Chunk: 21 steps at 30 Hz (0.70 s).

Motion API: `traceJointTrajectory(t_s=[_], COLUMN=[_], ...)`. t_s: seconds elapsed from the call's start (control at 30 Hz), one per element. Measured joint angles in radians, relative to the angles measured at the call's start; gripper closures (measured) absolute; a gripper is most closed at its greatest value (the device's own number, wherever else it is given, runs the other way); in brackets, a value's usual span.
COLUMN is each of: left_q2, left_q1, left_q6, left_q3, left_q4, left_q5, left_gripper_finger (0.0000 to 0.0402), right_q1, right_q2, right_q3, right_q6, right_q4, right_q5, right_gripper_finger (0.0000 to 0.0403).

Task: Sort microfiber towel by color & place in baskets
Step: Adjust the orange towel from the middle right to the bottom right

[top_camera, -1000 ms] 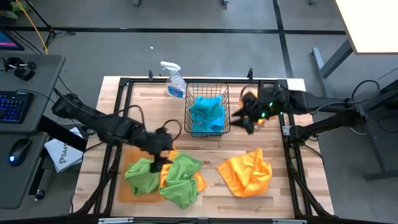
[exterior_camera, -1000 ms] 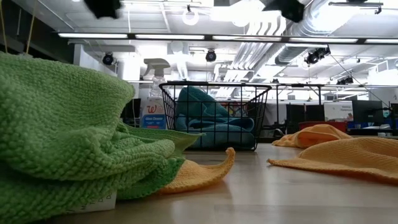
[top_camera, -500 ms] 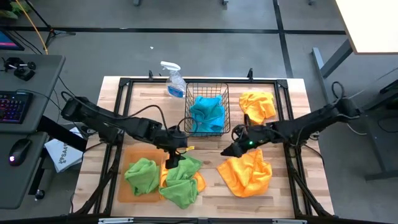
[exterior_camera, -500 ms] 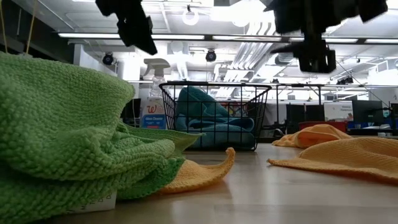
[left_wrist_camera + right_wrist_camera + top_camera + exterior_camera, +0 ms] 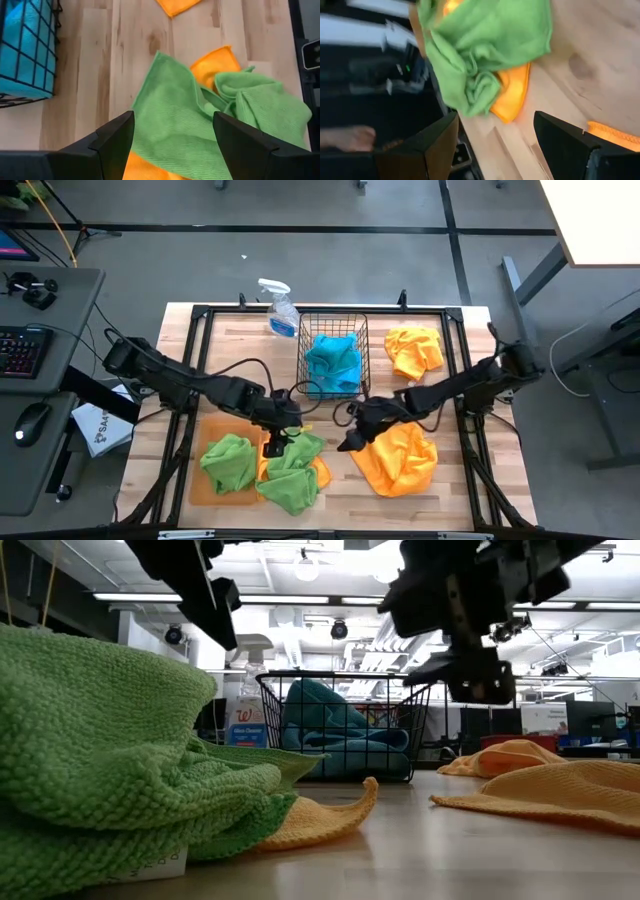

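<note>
Towels lie scattered over my wooden surface (image 5: 240,350) from above: a teal towel (image 5: 333,363) sits inside the black wire basket (image 5: 333,322) at the far middle, two green towels (image 5: 228,461) (image 5: 295,470) rest on and beside the flat orange tray (image 5: 205,485) at the near left, with an orange towel (image 5: 318,471) peeking from under them. A large orange towel (image 5: 398,455) lies near right and another (image 5: 414,349) far right. My left end effector (image 5: 275,442) hangs over the green pile; my right end effector (image 5: 350,438) hovers between that pile and the large orange towel. A spray bottle (image 5: 279,310) stands left of the basket.

At table height, green towel (image 5: 100,770) fills the left foreground, the basket (image 5: 345,725) stands behind, and both arms hang above.

Through my left wrist, my fingers (image 5: 112,140) are spread wide above a green towel (image 5: 175,120).

Through my right wrist, my fingers (image 5: 437,145) are spread apart too, facing the green pile (image 5: 480,50)
</note>
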Motion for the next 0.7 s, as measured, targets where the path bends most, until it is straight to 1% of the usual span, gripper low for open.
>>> traceJointTrajectory(t_s=[0.13, 0.23, 0.27, 0.33, 0.4, 0.47, 0.53, 0.6, 0.7], left_q2=[0.0, 0.0, 0.0, 0.0, 0.0, 0.0, 0.0, 0.0, -0.011], left_q1=[-0.006, -0.012, -0.013, -0.013, -0.013, -0.013, -0.009, -0.005, -0.002], left_q6=[-0.003, -0.003, -0.003, -0.003, 0.003, 0.014, 0.016, 0.006, -0.017], left_q3=[0.0, 0.0, 0.0, 0.0, 0.0, 0.0, 0.0, 0.0, 0.0], left_q4=[-0.001, -0.004, -0.004, -0.003, -0.004, -0.002, 0.001, 0.003, -0.004], left_q5=[0.0, 0.0, 0.0, 0.0, 0.0, -0.001, -0.001, 0.0, 0.002], left_gripper_finger=[0.0143, 0.0143, 0.0143, 0.0143, 0.0143, 0.0143, 0.0143, 0.0143, 0.0143], right_q1=[0.016, 0.022, 0.023, 0.024, 0.031, 0.054, 0.085, 0.114, 0.148], right_q2=[0.062, 0.079, 0.079, 0.075, 0.065, 0.062, 0.063, 0.064, 0.071], right_q3=[0.054, 0.098, 0.116, 0.17, 0.24, 0.301, 0.319, 0.305, 0.246], right_q6=[-0.096, -0.157, -0.184, -0.258, -0.329, -0.363, -0.37, -0.327, -0.201], right_q4=[-0.06, -0.168, -0.239, -0.438, -0.683, -0.874, -0.977, -0.988, -0.977], right_q5=[-0.072, -0.085, -0.082, -0.058, 0.018, 0.107, 0.143, 0.144, 0.154], right_gripper_finger=[0.0146, 0.0146, 0.0146, 0.0146, 0.0146, 0.0146, 0.0146, 0.0146, 0.0146])
